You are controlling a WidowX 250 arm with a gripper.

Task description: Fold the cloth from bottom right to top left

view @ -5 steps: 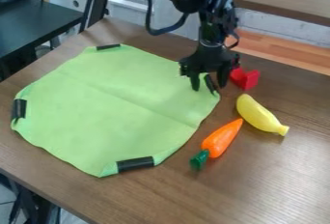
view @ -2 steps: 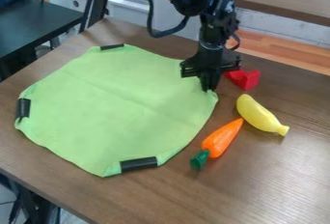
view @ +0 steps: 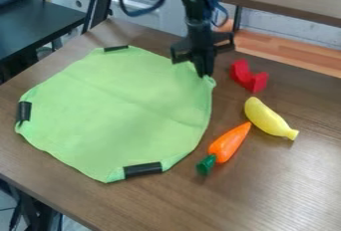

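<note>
At the cloth's upper-right rim, as I'm seeing it, the fingers of the gripper [view: 205, 74] are closing tight on a pinch of the green cloth [view: 120, 110]. A small peak is standing up beside the fingertips, and the rest is lying spread out on the table [view: 293, 190]. The task is asking for a fold from the bottom right, while this hold is sitting higher up the right side from where I'm standing.

The cloth is looking light and soft, more likely to sag and wrinkle than to tear. It's bending easily at the pinch, so I'm guessing the far part will be lagging or sliding if it's pulled along flat. A firm bite a little inside the rim is seeming wise; a shallow one could be slipping. The black strips [view: 142, 169] along the rim are looking stiffer and perhaps slicker, though they could be giving the fingers something thicker to grab.

Counting outward, I'm finding one cloth and three strips that I can make out on it. Just beside its right side one carrot [view: 228, 143] is lying, and one banana [view: 267, 118] is resting near the carrot's tip. Beyond the gripper, one red toy piece [view: 250, 77] is sitting apart from the cloth.
</note>
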